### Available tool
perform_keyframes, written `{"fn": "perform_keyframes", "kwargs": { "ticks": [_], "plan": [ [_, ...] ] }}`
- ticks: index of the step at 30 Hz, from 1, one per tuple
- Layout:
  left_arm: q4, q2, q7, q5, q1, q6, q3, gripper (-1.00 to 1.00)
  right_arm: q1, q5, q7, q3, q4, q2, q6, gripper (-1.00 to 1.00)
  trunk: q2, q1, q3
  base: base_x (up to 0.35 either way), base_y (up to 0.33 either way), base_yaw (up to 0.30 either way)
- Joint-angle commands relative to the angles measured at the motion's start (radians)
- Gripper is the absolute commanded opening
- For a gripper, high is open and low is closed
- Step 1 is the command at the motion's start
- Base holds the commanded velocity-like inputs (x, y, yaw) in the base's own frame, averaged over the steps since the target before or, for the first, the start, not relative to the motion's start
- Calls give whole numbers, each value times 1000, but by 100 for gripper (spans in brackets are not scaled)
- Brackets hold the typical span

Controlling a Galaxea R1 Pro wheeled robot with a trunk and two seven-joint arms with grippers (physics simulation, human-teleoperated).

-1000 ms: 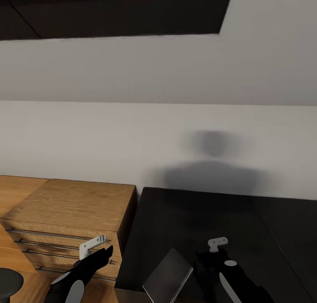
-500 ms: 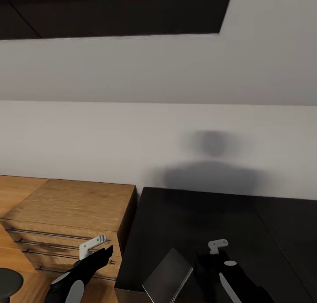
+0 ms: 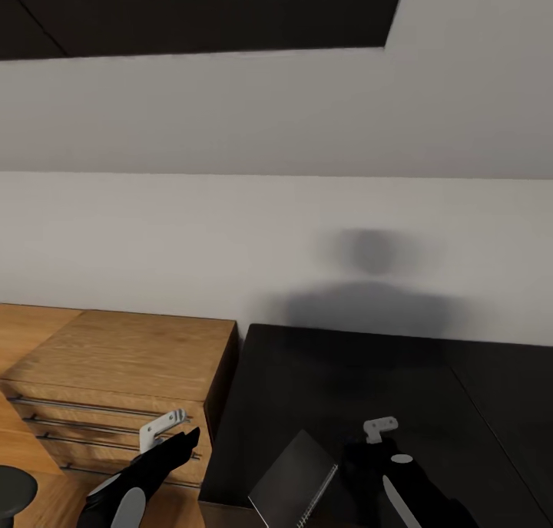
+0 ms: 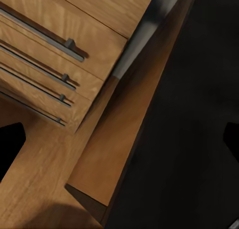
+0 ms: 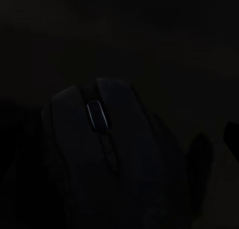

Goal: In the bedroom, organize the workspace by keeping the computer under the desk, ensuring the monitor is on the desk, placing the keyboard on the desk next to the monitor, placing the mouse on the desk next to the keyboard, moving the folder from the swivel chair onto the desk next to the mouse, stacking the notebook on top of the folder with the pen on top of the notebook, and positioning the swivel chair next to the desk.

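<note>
No writing or brand mark can be read on anything here.

The left tool hangs over the gap between the wooden drawer unit and the glossy black bench; whether its jaws are spread or closed cannot be told. The left wrist view looks down on the drawer unit, whose drawers are all closed behind long metal bar handles, with the light wood floor below and the black bench edge beside it.

The right tool sits low over the near part of the bench. Its wrist view is very dark, yet the mouse lies close in front of it, its scroll wheel facing the camera, resting on the black surface. A dark fingertip stands just beside the mouse. Whether this tool is clenched on the mouse or released cannot be told.

Just to the left of the right tool, between the two tools, the dark grey notebook sits tilted at the bench's near edge, its spiral binding on the side nearer that tool.
</note>
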Motion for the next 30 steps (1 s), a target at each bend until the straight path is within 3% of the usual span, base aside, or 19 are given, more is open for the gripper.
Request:
{"fn": "perform_keyframes", "kwargs": {
  "ticks": [1,7,8,30],
  "plan": [
    [-1,0,8,13,-1,3,1,100,-1,-10,-7,5,-2,-1,4,100,-1,0,-1,0,0,0],
    [-1,0,8,16,-1,3,2,100,-1,-10,-7,6,1,-1,4,100,-1,0,-1,0,0,0],
    [-1,0,8,16,-1,3,3,100,-1,-10,-8,6,2,-1,4,-100,-1,0,-1,0,0,0],
    [-1,0,8,16,-1,3,6,100,-1,-10,-9,5,0,-1,2,-100,-1,0,-1,0,0,0]
  ]
}}
